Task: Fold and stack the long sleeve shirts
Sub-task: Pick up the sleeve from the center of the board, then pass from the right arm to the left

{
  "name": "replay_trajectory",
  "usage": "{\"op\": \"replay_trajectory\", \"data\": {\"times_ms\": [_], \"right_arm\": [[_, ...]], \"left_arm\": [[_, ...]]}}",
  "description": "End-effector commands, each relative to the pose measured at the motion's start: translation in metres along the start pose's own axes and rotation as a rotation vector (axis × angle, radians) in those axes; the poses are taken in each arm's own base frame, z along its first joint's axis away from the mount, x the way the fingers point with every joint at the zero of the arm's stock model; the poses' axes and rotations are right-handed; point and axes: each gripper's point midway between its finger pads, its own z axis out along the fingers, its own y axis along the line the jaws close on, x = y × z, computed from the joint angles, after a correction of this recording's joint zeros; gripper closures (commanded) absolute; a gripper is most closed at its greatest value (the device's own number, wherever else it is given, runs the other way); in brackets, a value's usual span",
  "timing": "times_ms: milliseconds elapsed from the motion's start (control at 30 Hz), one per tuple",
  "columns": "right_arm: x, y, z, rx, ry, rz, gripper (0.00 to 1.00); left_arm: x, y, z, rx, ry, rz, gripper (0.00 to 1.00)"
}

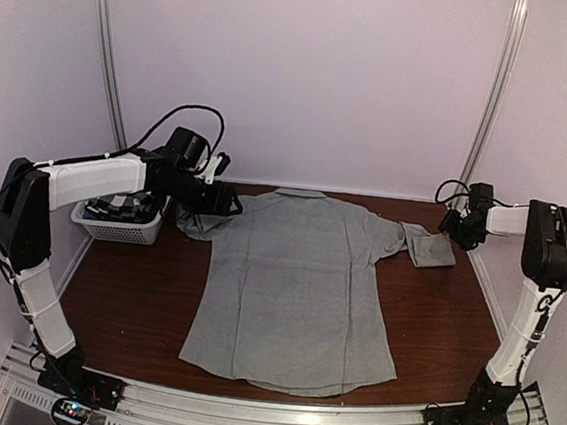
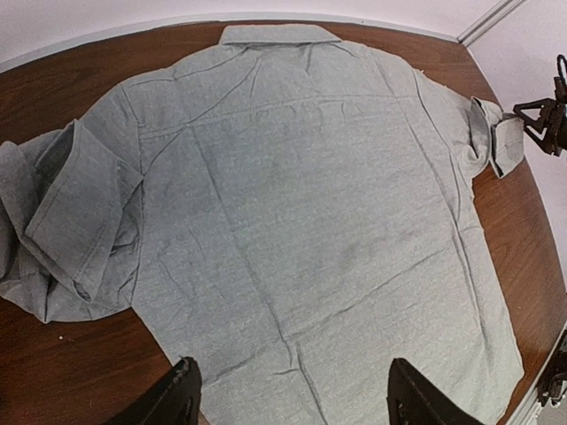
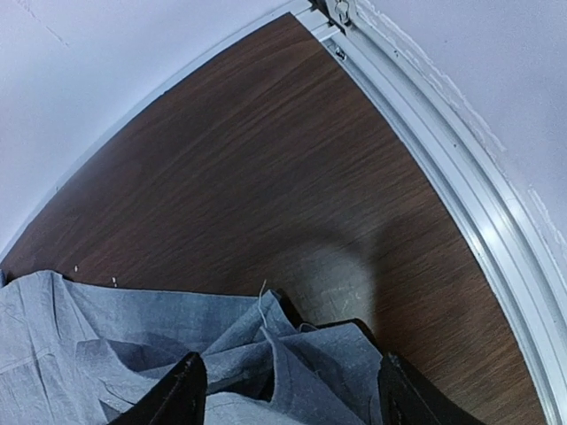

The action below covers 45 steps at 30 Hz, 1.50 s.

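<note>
A plain light grey long sleeve shirt (image 1: 297,284) lies spread flat on the brown table, back up, collar at the far side. Its left sleeve (image 2: 71,221) is bunched and folded beside the body. My left gripper (image 1: 230,203) hovers over the shirt's left shoulder, open, with only flat cloth (image 2: 310,221) below the gripper (image 2: 292,394). The right sleeve's cuff (image 1: 429,247) lies crumpled at the far right. My right gripper (image 1: 453,227) stands open over it; in its wrist view the bunched cuff (image 3: 292,354) lies loose between the wide-apart fingers of the gripper (image 3: 288,394).
A white slatted basket (image 1: 112,224) with something dark in it stands at the far left, under the left arm. Bare brown table (image 1: 443,328) borders the shirt on both sides. A metal rail (image 3: 461,177) runs along the right edge, close to the right gripper.
</note>
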Motion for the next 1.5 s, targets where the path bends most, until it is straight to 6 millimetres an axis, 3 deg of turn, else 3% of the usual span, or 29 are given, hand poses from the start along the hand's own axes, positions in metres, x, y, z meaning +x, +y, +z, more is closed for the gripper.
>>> {"op": "replay_trajectory", "data": {"times_ms": [0,100,267,467,633,767,1000,1200,1467], "right_arm": [[0.016,0.01,0.006,-0.046,0.054,-0.002,0.34],[0.027,0.007,0.011,-0.034,0.076,-0.006,0.37],[0.033,0.0,0.009,0.014,0.081,-0.024,0.59],[0.024,0.008,-0.01,0.048,0.034,-0.091,0.91],[0.011,0.025,-0.038,0.069,-0.036,-0.171,1.0],[0.002,0.055,-0.065,0.021,-0.107,-0.261,1.0],[0.017,0.148,-0.111,-0.233,-0.178,-0.493,1.0],[0.047,0.212,-0.15,-0.473,-0.19,-0.653,1.0],[0.091,0.26,-0.195,-0.747,-0.119,-0.757,1.0]], "left_arm": [[-0.01,-0.011,-0.002,0.038,-0.036,0.016,0.27],[-0.01,-0.013,0.0,0.045,-0.03,0.013,0.27],[-0.009,-0.02,0.004,0.057,-0.023,0.022,0.27],[-0.007,-0.038,0.012,0.105,-0.019,0.041,0.27],[-0.004,-0.063,0.02,0.169,-0.017,0.083,0.27],[-0.002,-0.087,0.025,0.238,-0.02,0.13,0.27],[-0.003,-0.131,0.038,0.361,-0.036,0.228,0.27],[-0.016,-0.169,0.051,0.462,-0.083,0.298,0.27],[-0.03,-0.201,0.063,0.533,-0.155,0.425,0.24]]}}
